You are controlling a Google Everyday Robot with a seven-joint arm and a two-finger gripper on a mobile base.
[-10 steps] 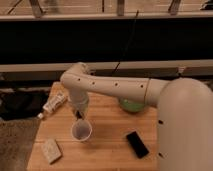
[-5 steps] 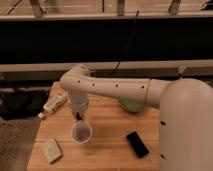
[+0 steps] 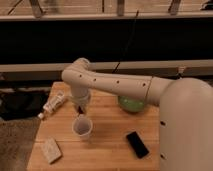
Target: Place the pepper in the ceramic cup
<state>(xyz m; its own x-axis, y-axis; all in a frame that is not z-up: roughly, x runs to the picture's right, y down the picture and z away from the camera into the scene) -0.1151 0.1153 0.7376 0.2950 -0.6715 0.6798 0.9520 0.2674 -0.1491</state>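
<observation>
The white ceramic cup stands upright on the wooden table, left of the middle. My gripper hangs straight down from the white arm, just above the cup's far rim and slightly to its left. The pepper does not show; whether it is in the gripper or in the cup cannot be told.
A green bowl sits behind the arm at the right. A black phone lies at the front right. A white bottle lies on its side at the left edge. A pale flat packet lies at the front left corner.
The gripper stays over the cup's far rim with only a slight shift. The cup has moved slightly back; no other object on the table has moved.
</observation>
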